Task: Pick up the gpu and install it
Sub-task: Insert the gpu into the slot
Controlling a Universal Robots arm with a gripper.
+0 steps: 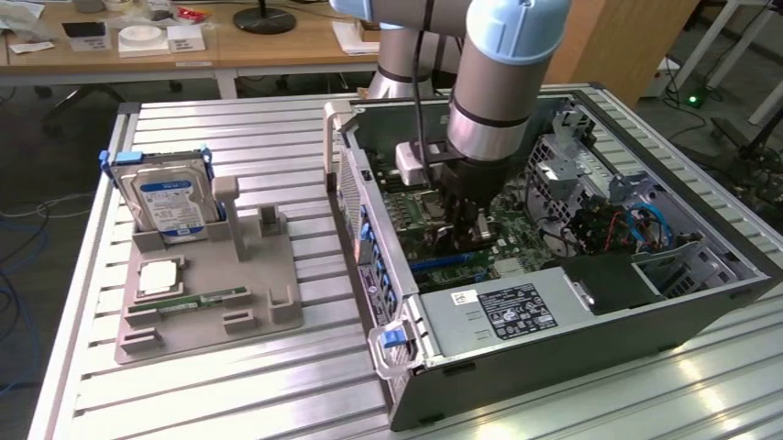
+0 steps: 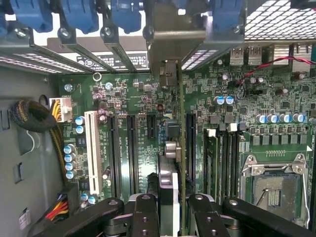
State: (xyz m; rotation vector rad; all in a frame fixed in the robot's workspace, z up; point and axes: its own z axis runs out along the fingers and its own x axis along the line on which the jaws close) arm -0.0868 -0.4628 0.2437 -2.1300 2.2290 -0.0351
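Arm lowered into the open computer case [image 1: 575,302] on the slatted table [image 1: 245,385]. Gripper [image 2: 170,207] clamped on the gpu [image 2: 174,148], which stands on edge over the motherboard [image 2: 123,98], its metal bracket [image 2: 165,59] up against the rear slot wall, just beside the long black slots. Well apart toward the exterior view's left: grey holder tray [image 1: 208,302] with an upright hard drive [image 1: 171,206] and a flat memory stick [image 1: 196,301].

The gpu [image 2: 180,148] shows edge-on — its face hidden, lower end behind the hand [image 2: 174,207].
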